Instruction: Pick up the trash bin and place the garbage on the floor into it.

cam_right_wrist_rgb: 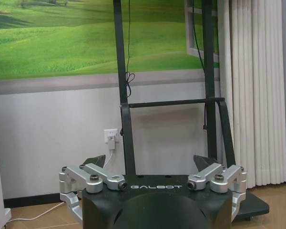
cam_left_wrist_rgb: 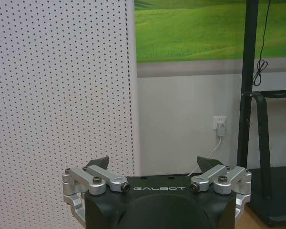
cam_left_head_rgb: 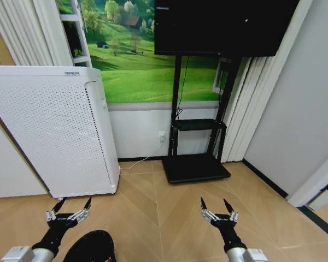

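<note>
Trash bin [cam_left_head_rgb: 90,246]: dark round top, mesh not discernible, on wood floor [cam_left_head_rgb: 169,218] just beside released left tool [cam_left_head_rgb: 70,210]; right tool [cam_left_head_rgb: 218,206] released, well apart.

Black trash bin [cam_left_head_rgb: 93,246] at head view's bottom edge; rim partly visible.

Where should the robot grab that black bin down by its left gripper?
Probably the rim, from above, with the open left gripper, which hangs just beside the trash bin. The bin stands low, and a thin mesh wall suits a pinch.
</note>
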Motion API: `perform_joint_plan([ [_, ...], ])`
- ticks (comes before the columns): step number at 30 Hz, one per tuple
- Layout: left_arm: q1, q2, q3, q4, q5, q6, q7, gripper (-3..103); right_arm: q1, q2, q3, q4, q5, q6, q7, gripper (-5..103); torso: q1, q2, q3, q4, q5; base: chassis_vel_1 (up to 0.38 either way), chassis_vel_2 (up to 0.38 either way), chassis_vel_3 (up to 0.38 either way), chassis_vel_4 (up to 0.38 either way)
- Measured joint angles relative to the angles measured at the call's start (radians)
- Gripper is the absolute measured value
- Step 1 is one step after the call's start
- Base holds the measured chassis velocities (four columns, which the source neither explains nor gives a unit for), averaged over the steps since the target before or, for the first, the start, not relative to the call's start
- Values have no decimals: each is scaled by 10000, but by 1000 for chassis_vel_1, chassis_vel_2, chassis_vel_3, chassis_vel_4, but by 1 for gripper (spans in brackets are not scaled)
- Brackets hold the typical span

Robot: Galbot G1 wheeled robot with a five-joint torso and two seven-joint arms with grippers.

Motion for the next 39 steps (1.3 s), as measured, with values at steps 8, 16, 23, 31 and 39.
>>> perform_joint_plan([
  [8,0,0,0,0,0,0,0,100,0,0,0,0,0,0,0,100,67,349,280,-1,-1,0,0,0,0],
  [16,0,0,0,0,0,-1,0,100,0,0,0,0,0,0,0,100,105,467,365,1,-1,0,0,0,0],
  [23,0,0,0,0,0,-1,0,100,0,0,0,0,0,0,0,100,145,646,503,1,-1,0,0,0,0],
  [31,0,0,0,0,1,0,0,100,0,0,0,0,0,0,0,100,291,1168,877,0,-1,0,0,0,0],
  [39,1,0,0,0,0,-1,0,100,0,0,0,0,0,0,0,100,401,1485,1083,2,-1,0,0,0,0],
])
